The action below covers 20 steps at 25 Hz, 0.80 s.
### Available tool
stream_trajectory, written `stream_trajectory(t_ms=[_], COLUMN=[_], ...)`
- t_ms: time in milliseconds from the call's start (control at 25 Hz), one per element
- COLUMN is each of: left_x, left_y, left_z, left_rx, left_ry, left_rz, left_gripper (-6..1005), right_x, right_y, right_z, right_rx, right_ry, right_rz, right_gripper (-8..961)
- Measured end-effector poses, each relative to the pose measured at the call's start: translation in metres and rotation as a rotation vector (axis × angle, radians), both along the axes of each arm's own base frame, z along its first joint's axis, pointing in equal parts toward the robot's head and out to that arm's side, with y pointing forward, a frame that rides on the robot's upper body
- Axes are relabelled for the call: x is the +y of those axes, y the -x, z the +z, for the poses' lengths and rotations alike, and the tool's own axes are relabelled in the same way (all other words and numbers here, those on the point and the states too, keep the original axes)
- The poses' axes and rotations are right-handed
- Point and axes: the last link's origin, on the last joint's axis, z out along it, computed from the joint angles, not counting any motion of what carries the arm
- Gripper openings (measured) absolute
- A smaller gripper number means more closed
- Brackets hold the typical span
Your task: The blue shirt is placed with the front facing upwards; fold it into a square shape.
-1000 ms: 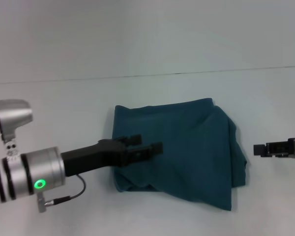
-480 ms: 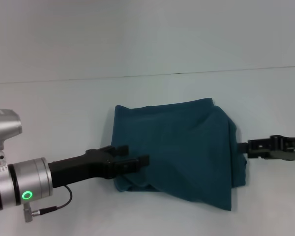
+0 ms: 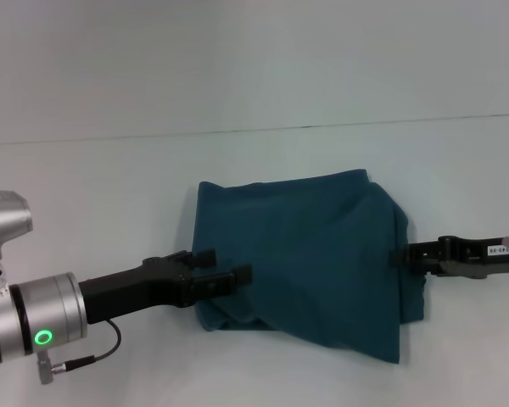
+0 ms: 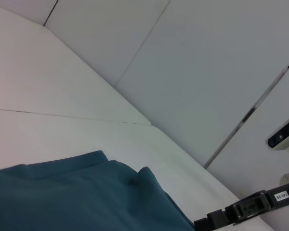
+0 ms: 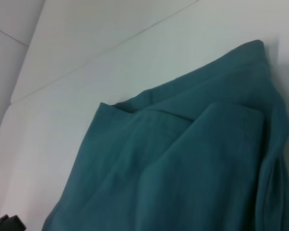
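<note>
At the lower left of the head frame, the left end effector sits over the shirt's near left corner, its two fingers fully open with nothing between them. Over the last second it has drawn back toward the lower left and is now still. A green ring light glows on its silver wrist.

At the right edge of the frame, the right end effector has slid in from well clear of the cloth until its tip touches the shirt's right edge; whether its fingers are spread or pressed together cannot be told. A small white label on that arm carries print too small to read. The move looks like the start of tidying or tucking the right side.

The shirt lies in the centre of the white bench, already folded into a rough, lopsided block, with loose layers on the right and a slanting near edge. No chest lettering or collar label shows.

Beyond it, a thin seam crosses the bench top.
</note>
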Motion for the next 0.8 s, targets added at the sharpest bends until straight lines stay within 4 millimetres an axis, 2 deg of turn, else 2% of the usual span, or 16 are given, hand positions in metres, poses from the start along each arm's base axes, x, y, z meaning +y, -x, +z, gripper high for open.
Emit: stream_trajectory(t_ms=[240, 800], left_x=[0.001, 0.002], left_y=[0.000, 0.000], left_z=[0.000, 0.001], left_rx=[0.007, 0.008], left_ry=[-0.007, -0.014], left_rz=[-0.006, -0.007], left_gripper=[952, 951], right_x=[-0.001, 0.001], right_y=[-0.003, -0.001], right_z=[-0.011, -0.022], right_rx=[-0.007, -0.011], right_ry=[-0.002, -0.021], right_rz=[-0.021, -0.021], right_gripper=[592, 590])
